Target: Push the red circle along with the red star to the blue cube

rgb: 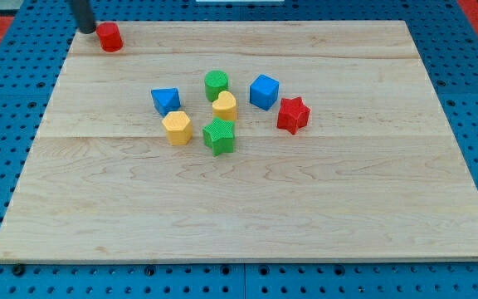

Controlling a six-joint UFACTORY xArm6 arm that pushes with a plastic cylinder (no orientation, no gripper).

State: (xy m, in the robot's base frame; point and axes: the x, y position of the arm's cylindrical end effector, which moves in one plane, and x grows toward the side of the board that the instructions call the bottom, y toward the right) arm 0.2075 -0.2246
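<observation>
Camera view: my tip (85, 30) just left of red circle (110, 37), table's (322, 216) top-left corner.
Red star (292, 115): beside blue cube (264, 91).
Pincer: none showing.

The dark rod is seen upright at the tabletop's far left corner, with my tip (85, 30) set down on the wood there.

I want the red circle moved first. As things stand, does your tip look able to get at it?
Probably yes. My tip sits just to the view's left of the red circle, at the board's top-left corner, with no block between them. The others cluster mid-board.
</observation>
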